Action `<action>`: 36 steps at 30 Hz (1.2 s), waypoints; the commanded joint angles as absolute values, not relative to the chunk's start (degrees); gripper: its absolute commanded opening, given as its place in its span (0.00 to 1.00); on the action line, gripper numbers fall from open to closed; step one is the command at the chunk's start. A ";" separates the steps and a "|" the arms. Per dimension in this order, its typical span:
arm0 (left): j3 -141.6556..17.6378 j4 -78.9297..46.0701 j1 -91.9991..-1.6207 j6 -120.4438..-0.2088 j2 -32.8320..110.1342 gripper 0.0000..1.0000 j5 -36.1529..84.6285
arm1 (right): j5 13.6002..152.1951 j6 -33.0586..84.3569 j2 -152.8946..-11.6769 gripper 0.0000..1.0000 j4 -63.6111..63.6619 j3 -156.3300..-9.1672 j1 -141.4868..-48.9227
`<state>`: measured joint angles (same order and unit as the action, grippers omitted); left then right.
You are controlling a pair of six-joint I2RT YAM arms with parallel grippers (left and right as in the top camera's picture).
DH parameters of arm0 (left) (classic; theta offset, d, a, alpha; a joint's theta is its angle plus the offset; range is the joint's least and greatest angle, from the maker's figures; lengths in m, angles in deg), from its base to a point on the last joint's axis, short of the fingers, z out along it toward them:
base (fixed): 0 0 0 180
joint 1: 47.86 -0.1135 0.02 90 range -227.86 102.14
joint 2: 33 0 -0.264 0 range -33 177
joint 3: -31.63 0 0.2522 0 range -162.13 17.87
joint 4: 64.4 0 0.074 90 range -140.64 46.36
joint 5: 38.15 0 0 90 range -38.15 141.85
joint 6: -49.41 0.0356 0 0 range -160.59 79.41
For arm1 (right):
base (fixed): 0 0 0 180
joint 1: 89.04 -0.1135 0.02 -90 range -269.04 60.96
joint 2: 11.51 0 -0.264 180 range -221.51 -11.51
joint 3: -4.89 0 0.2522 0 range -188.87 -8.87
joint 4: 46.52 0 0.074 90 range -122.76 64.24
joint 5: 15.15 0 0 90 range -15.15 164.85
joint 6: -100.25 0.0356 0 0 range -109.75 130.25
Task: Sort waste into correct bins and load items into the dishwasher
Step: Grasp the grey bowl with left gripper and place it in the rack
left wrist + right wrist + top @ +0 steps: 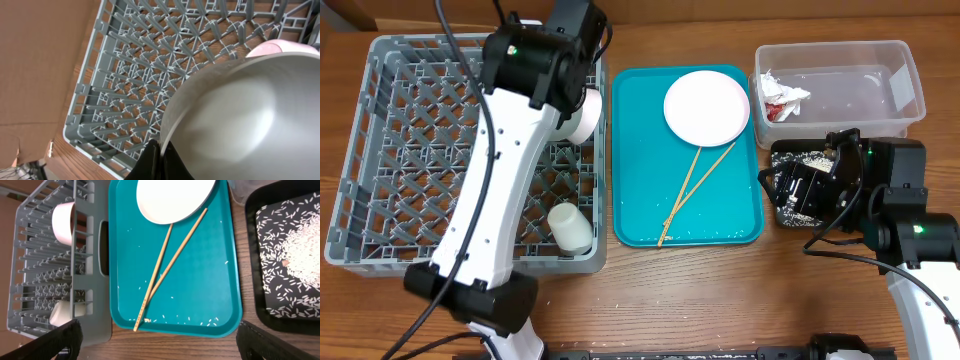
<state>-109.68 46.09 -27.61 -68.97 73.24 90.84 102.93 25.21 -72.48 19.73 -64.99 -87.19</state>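
My left gripper [161, 161] is shut on the rim of a white bowl [240, 115] and holds it over the grey dish rack [145, 75]. From overhead, the bowl [588, 115] is at the rack's [410, 150] right side, under the arm. A white cup [570, 228] lies in the rack's front right corner. The round plate [707, 107] and two chopsticks [695, 190] lie on the teal tray [640, 215]. My right gripper [167, 347] is open and empty above the black tray. The red-and-white wrapper [783, 97] lies in the clear tub [890, 60]. Rice [300, 255] lies in the black tray [252, 287].
Loose rice grains [192, 321] are scattered on the teal tray's floor. A pale pink rim [277, 47] shows behind the held bowl. My right arm [880, 200] covers most of the black tray [798, 158] from overhead. The white cup and a pinkish cup [62, 312] in the rack also show in the right wrist view.
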 commanded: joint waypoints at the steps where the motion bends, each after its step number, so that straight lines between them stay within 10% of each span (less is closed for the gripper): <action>1: -109.35 46.18 -27.39 -68.64 69.57 0.04 92.78 | 102.71 25.02 -72.18 1.00 19.45 -65.19 -87.04; 36: -106.95 -7.50 -35.65 -42.94 97.24 0.04 126.86 | 102.71 25.02 -72.18 1.00 19.45 -65.19 -87.04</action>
